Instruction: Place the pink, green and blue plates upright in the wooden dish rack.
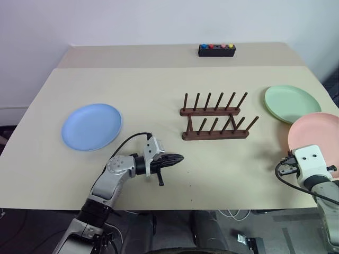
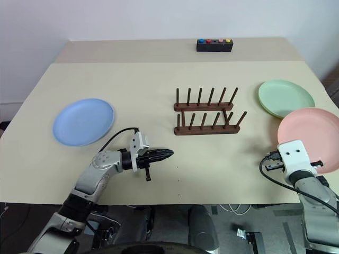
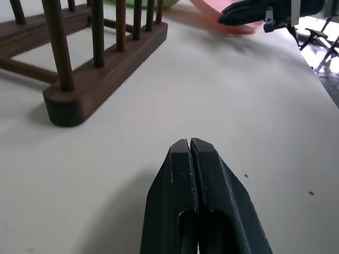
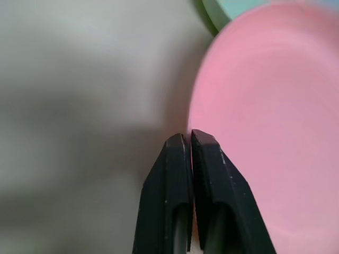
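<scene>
On the near edge of the beige table [image 1: 159, 106], the left gripper [image 1: 179, 157] hovers at about 7 o'clock from the table's middle, its two black fingers pressed flat together and clenched on nothing, pointing across toward the robot's right. In the left wrist view those fingertips [image 3: 189, 145] meet in a thin seam above bare tabletop.

At about 4 o'clock, at the near right edge, the right gripper [image 4: 185, 136] is also drawn tight. In the right wrist view its tips sit right at the near-left rim of the pink plate [image 1: 318, 135], and a sliver of pink shows in the slit between the fingers, so it appears to pinch the plate's edge; how firmly it holds cannot be told. The pink plate lies low at the table's right edge, partly covered by the right wrist in the head views.

Farther in, the light blue plate [image 1: 91, 126] lies flat at 9 o'clock, well apart from everything else. The wooden dish rack [image 1: 214, 117] stands near the centre with no plate between its two rows of upright pegs. The pale green plate [image 1: 291, 103] lies flat at 2 o'clock, just beyond the pink one, their rims close together.

At 12 o'clock, on the far strip of table, sits a black box with coloured buttons [image 1: 216, 50].
</scene>
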Robot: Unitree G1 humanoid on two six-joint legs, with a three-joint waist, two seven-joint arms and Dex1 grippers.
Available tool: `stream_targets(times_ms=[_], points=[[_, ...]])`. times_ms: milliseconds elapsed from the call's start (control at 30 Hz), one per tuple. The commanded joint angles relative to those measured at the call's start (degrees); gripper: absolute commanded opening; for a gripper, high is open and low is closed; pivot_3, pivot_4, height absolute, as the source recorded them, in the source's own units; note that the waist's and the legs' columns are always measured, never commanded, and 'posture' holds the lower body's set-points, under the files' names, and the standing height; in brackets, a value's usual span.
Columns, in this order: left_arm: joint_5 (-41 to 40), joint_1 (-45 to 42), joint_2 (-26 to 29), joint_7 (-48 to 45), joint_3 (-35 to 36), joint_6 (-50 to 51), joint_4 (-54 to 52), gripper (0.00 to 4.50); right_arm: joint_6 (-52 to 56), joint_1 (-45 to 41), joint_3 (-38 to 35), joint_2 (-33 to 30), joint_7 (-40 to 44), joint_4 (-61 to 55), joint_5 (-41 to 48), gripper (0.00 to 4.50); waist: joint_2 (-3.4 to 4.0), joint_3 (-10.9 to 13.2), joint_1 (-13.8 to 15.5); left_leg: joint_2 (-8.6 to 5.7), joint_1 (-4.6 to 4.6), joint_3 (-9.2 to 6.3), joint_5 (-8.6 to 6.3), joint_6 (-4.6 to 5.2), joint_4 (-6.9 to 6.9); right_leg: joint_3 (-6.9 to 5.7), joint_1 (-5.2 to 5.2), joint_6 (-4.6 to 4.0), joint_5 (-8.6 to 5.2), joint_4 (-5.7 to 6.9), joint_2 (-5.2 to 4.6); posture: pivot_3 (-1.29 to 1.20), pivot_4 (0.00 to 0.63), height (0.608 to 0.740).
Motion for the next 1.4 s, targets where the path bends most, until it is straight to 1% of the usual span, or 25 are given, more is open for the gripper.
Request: stream_targets(times_ms=[33, 167, 267, 333, 433, 467, 600, 700, 733, 867, 933, 1000, 1167, 1400], points=[[-0.03, 0.00, 0.09, 0.07, 0.02, -1.11, -2.09, 0.00, -2.66, 1.36, -0.79, -0.20, -0.76, -4.35, -1.94, 0.07, 0.01, 0.00, -0.01, 0.00, 0.00, 0.00, 0.00, 0.00, 0.01, 0.00, 0.00, 0.00, 0.00, 0.00, 0.00, 0.00, 0.150, 0.740], [-0.15, -1.25, 0.03, -0.21, 0.03, -0.78, -1.36, 0.00, -8.96, 2.13, -2.93, -4.48, 0.68, -8.08, -5.11, 0.07, 0.04, 0.01, -0.15, 0.00, 0.00, 0.01, 0.00, 0.00, 0.00, 0.00, -0.01, 0.00, -0.01, 0.00, 0.00, 0.00, 0.150, 0.740], [-0.17, -2.07, -0.03, -0.28, 0.01, -0.55, -0.99, 0.00, -10.85, 0.42, -4.35, -6.48, 2.27, -9.35, -4.13, 0.07, 0.04, 0.02, -0.18, 0.00, 0.01, 0.02, 0.00, 0.00, 0.01, 0.01, -0.01, 0.00, 0.00, 0.00, 0.01, 0.00, 0.150, 0.740], [-0.17, -2.82, -0.16, -0.28, -0.08, -0.33, -0.74, 0.00, -10.29, -4.73, -5.73, -7.97, 5.61, -11.97, 2.08, 0.07, 0.02, 0.02, -0.22, 0.01, 0.01, 0.02, 0.00, 0.00, 0.00, 0.00, 0.00, 0.00, 0.00, 0.00, 0.01, 0.00, 0.150, 0.740], [-0.13, -4.06, -0.63, 0.04, -0.34, 0.24, -0.71, 0.00, -4.84, -14.72, -6.29, -9.66, 11.77, -15.01, 16.14, 0.07, 0.04, 0.05, -0.40, 0.01, 0.01, 0.02, 0.00, 0.00, 0.03, 0.01, 0.00, 0.01, 0.01, 0.00, 0.00, 0.00, 0.150, 0.740], [-0.13, -4.37, -0.78, 0.18, -0.41, 0.49, -0.77, 0.00, -3.52, -16.70, -6.22, -9.89, 13.14, -15.19, 18.88, 0.07, 0.03, 0.06, -0.30, 0.01, 0.01, 0.01, 0.00, 0.00, 0.02, 0.00, 0.00, 0.02, 0.02, 0.02, 0.01, 0.00, 0.150, 0.740], [-0.36, -5.46, -1.25, 0.92, -0.45, 2.04, -2.27, 0.00, 3.73, -27.95, -3.71, -10.59, 19.09, -13.38, 34.33, 0.07, -0.06, 0.10, 0.01, 0.01, -0.06, -0.07, 0.00, 0.00, 0.00, -0.06, 0.01, 0.18, 0.10, -0.04, 0.02, 0.00, 0.150, 0.740], [-0.57, -5.60, -1.14, 1.80, -0.02, 3.12, -3.76, 0.00, 8.44, -33.72, -2.41, -9.76, 22.07, -10.00, 42.83, 0.07, -0.07, 0.11, -0.02, 0.01, -0.14, -0.07, -0.01, 0.03, 0.03, -0.06, 0.00, 0.17, 0.11, -0.12, 0.00, 0.00, 0.150, 0.740], [-0.58, -5.61, -1.09, 2.03, 0.05, 3.39, -4.05, 0.00, 9.50, -34.79, -2.31, -9.61, 22.43, -8.99, 44.47, 0.07, -0.07, 0.11, 0.04, 0.00, -0.15, -0.07, -0.01, 0.03, 0.03, -0.06, -0.01, 0.18, 0.11, -0.12, -0.01, 0.00, 0.150, 0.740], [-0.57, -4.78, -0.61, 3.25, 0.64, 4.27, -5.69, 0.00, 11.18, -37.45, -1.46, -9.54, 25.04, -3.22, 47.24, 0.07, -0.06, 0.11, 0.01, 0.01, -0.15, -0.07, -0.01, 0.03, 0.01, -0.07, -0.03, 0.18, 0.12, -0.12, 0.00, 0.00, 0.150, 0.740], [-0.62, -3.83, -0.20, 3.87, 0.92, 4.48, -6.68, 0.00, 12.12, -39.17, -2.44, -9.01, 25.21, 0.54, 49.19, 0.07, -0.05, 0.10, -0.05, 0.01, -0.15, -0.07, -0.01, 0.03, 0.00, -0.07, -0.05, 0.18, 0.12, -0.11, 0.00, 0.00, 0.150, 0.740], [-0.60, -3.01, 0.18, 4.29, 1.07, 4.47, -7.26, 0.00, 14.16, -40.45, -3.90, -8.98, 25.86, 2.86, 53.03, 0.07, -0.02, 0.11, -0.09, 0.01, -0.15, -0.06, -0.01, 0.03, 0.00, -0.07, -0.07, 0.18, 0.12, -0.09, 0.00, 0.00, 0.150, 0.740], [-0.59, -1.88, 0.75, 4.79, 1.16, 4.11, -7.75, 0.00, 18.30, -41.48, -5.90, -9.69, 28.18, 4.28, 60.72, 0.07, -0.02, 0.11, -0.07, 0.01, -0.21, -0.06, -0.01, 0.03, -0.04, -0.06, -0.19, 0.19, 0.12, -0.04, 0.00, 0.00, 0.150, 0.740], [-0.49, -1.68, 0.96, 4.59, 0.98, 2.94, -6.56, 0.00, 21.52, -39.91, -5.76, -9.89, 29.52, 2.45, 65.19, 0.07, -0.01, 0.11, -0.06, 0.01, -0.22, -0.05, -0.01, 0.03, -0.01, -0.06, -0.19, 0.19, 0.13, -0.03, 0.01, 0.00, 0.150, 0.740]])
